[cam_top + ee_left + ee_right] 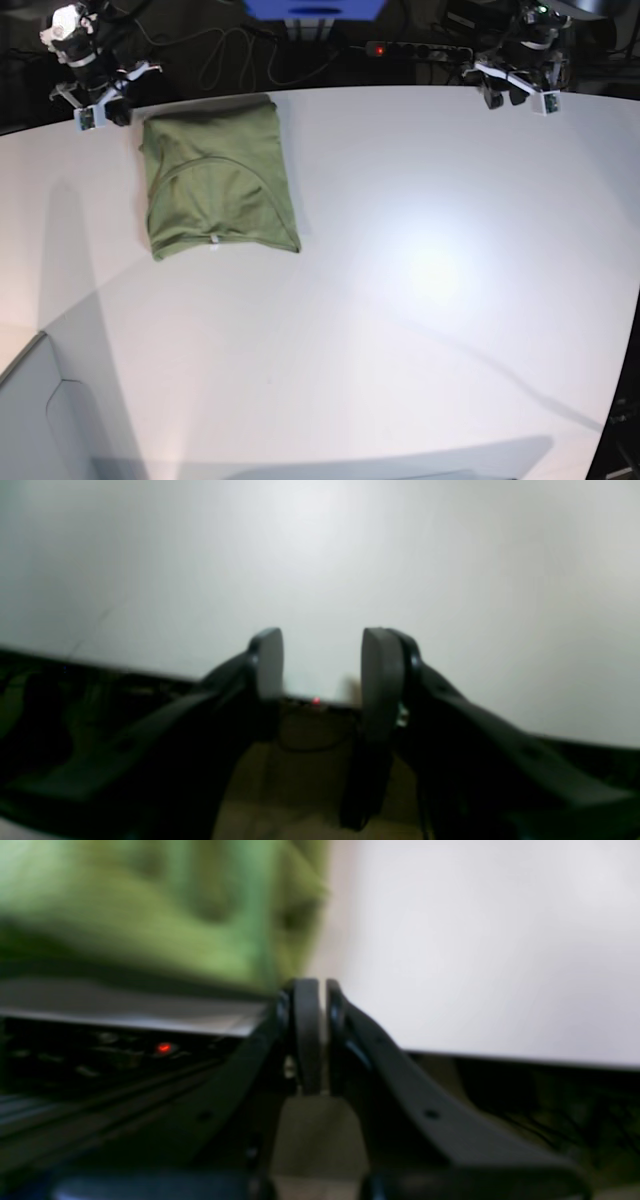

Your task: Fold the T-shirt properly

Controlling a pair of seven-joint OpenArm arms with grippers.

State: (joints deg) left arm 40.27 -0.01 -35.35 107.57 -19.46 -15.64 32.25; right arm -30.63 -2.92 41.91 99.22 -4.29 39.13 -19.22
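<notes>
The olive-green T-shirt [218, 175] lies folded into a rough rectangle at the back left of the white table [420, 280], with its small white tag [214, 240] at the near edge. My right gripper [100, 110] hovers by the table's back edge, just left of the shirt's far corner. In the right wrist view it [317, 990] is shut with nothing between its fingers, and the T-shirt [150, 915] is a green blur beyond it. My left gripper [515, 95] is at the back right, far from the shirt. In the left wrist view it [322, 645] stands open and empty over the table edge.
A black power strip [415, 48] with a red light and loose cables lie behind the table's back edge. A blue object [315, 8] sits at the top centre. A grey panel [30, 420] stands at the near left corner.
</notes>
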